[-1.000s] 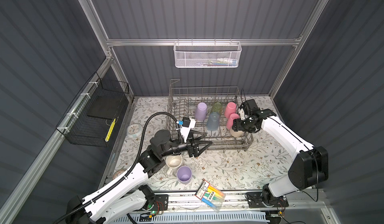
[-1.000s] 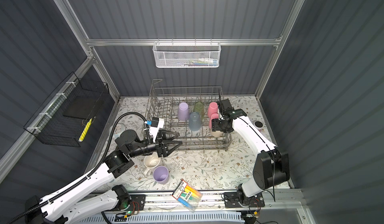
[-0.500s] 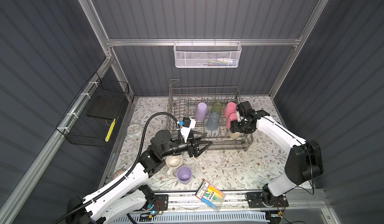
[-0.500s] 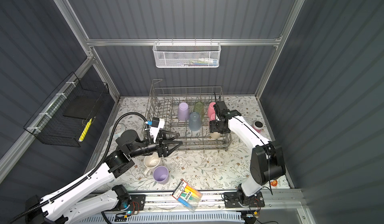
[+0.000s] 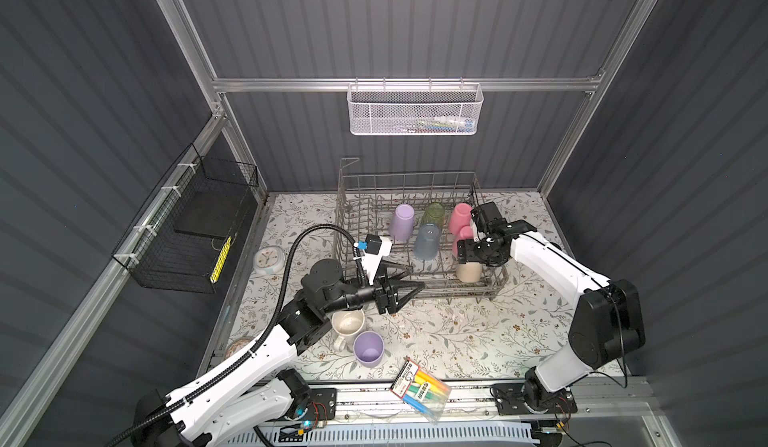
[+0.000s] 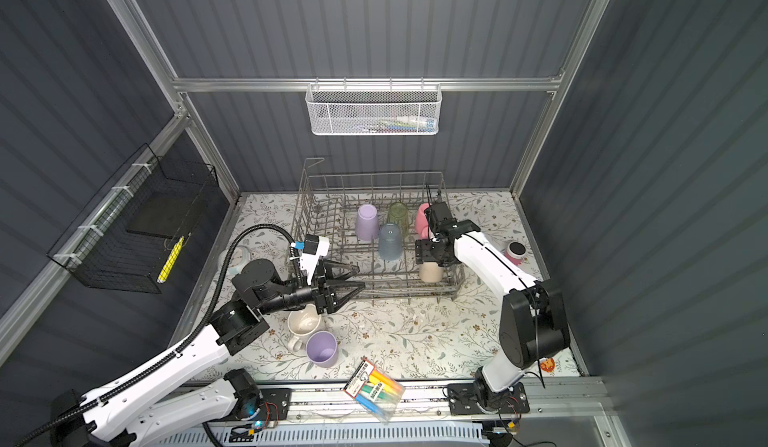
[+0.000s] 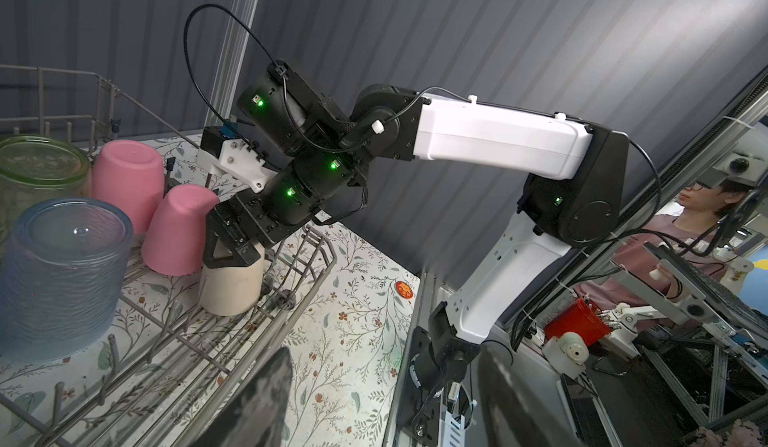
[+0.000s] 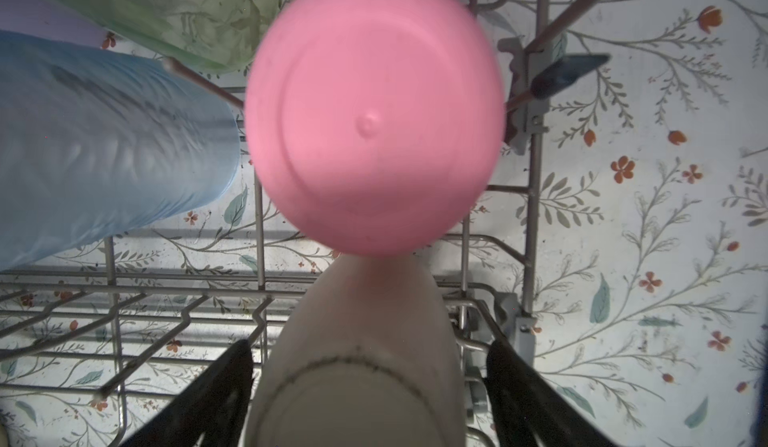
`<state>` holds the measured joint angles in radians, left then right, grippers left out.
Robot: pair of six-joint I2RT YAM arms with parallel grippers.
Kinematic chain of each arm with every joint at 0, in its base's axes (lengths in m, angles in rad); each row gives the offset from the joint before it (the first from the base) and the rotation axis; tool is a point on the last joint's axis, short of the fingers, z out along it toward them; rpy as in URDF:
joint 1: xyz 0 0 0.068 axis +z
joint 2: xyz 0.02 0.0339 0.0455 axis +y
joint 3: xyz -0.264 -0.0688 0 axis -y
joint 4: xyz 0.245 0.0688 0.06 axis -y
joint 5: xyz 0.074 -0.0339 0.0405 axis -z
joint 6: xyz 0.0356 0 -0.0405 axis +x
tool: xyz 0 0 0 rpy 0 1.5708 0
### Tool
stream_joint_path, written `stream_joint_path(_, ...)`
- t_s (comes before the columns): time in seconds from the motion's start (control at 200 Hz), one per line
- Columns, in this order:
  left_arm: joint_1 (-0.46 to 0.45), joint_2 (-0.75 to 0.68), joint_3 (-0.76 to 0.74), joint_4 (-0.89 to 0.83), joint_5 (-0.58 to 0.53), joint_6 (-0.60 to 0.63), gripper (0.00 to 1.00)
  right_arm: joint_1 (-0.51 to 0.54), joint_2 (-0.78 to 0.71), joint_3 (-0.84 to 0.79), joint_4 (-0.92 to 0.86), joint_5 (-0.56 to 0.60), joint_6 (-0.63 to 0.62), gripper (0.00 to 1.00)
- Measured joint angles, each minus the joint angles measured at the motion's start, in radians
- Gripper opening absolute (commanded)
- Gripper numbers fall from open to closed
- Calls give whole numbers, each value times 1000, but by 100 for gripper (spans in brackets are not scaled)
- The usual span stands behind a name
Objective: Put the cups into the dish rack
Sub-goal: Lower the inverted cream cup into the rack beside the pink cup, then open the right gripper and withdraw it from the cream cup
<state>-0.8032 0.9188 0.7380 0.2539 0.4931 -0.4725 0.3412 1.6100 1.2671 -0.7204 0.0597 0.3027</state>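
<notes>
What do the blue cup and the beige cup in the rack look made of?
The blue cup is probably plastic: translucent, glossy, with a rippled wall. The beige cup is opaque and matte with no glare; whether it is plastic or ceramic the look leaves open.

light: even, overhead; shadows: soft; top views: sharp; right wrist: near pink cup (image 8: 374, 125) blurred

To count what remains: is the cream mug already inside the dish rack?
No, the cream mug stands upright outside the dish rack, near its front, beside a lilac cup.
</notes>
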Motion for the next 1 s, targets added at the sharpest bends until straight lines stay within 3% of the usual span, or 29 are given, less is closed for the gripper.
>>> stream_joint_path(0.44, 0, 0, 0, -9, 0, 10, 70, 1, -19, -11, 2, -5, 4, 89)
stream_joint_path(1.001, 0, 0, 1, -48, -2, 15, 70, -7, -247, -37, -58, -11, 11, 90)
